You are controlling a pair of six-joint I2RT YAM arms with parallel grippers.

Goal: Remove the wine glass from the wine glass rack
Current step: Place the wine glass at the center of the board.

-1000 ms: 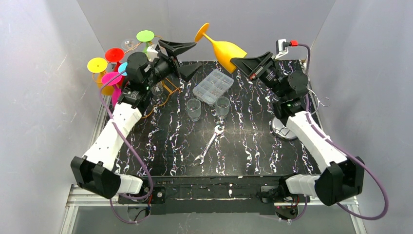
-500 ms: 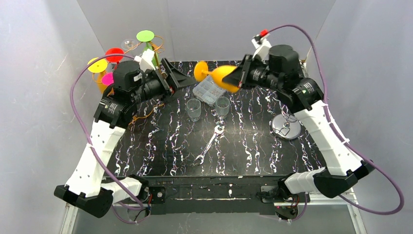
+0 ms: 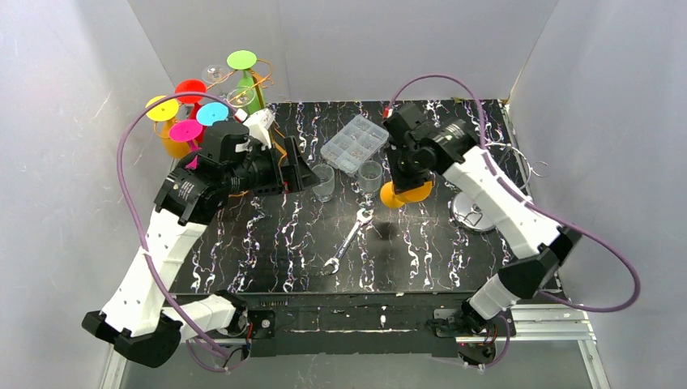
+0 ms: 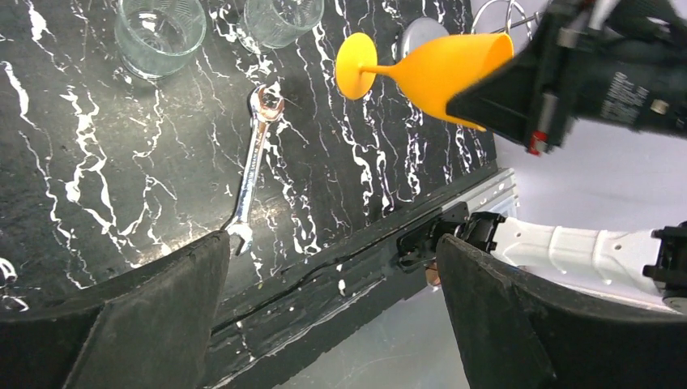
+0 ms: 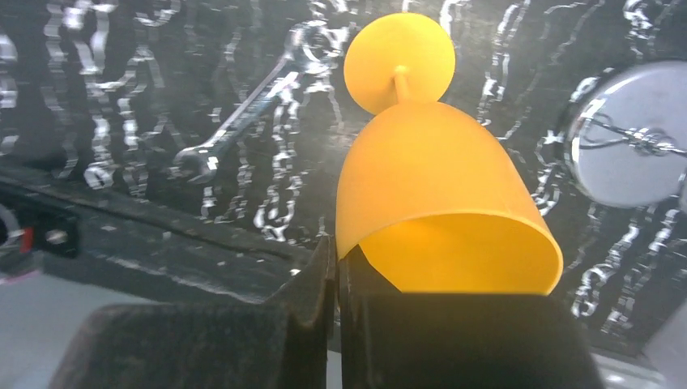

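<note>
Right wrist view shows the orange wine glass (image 5: 437, 186) clamped at its bowl rim by the right end effector (image 5: 338, 263), foot pointing away, above the wrench (image 5: 243, 113). Top external alone shows the wine glass rack (image 3: 261, 73) at far left, well apart from the glass. Left wrist view shows the left end effector (image 4: 332, 324) spread wide and empty over the surface (image 4: 97, 162).

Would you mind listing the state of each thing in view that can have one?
orange wine glass, off the rack, held tipped sideways above the table
right hand, shut on the glass's rim
left hand, open and empty
coloured glasses, on the rack, feet up
tumblers, upright, empty
wrench, lying flat on the table
</note>
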